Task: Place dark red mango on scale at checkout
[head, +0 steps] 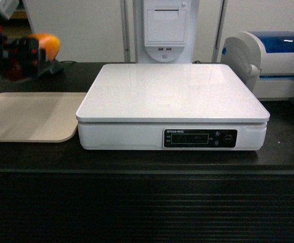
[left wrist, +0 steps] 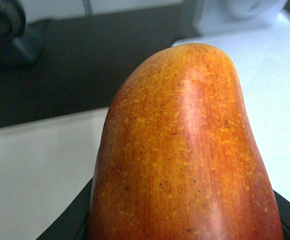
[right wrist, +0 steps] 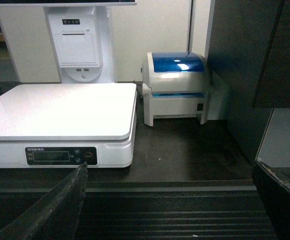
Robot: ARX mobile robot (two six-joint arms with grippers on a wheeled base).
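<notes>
Scale (head: 172,93), white and square-topped, sits at the middle of the black worktop (head: 137,159), its dark display strip (head: 199,138) and round buttons facing the ribbed front edge. Just beside its left side lies a beige tray (head: 30,115), the two nearly touching. At the worktop's rear right corner stands a white-and-blue printer (head: 276,63), set apart from the scale by a narrow strip of dark surface; a white terminal (head: 166,28) rises behind the scale's rear edge. Dark red mango (left wrist: 185,155) is off the scale: it hangs above the worktop's rear left corner, over the tray's far side, clamped in the left tool (head: 23,55), which shows blurred in the head view with the fruit's orange end protruding. From the left wrist camera the mango fills the frame, red skin speckled with orange-yellow, black tool parts hugging its lower flanks, tray and scale top pale beneath it. Right tool (right wrist: 170,210) hangs low before the worktop's front edge, level with the ribbed panel, its two dark fingers (right wrist: 60,210) spread wide apart and holding nothing.
</notes>
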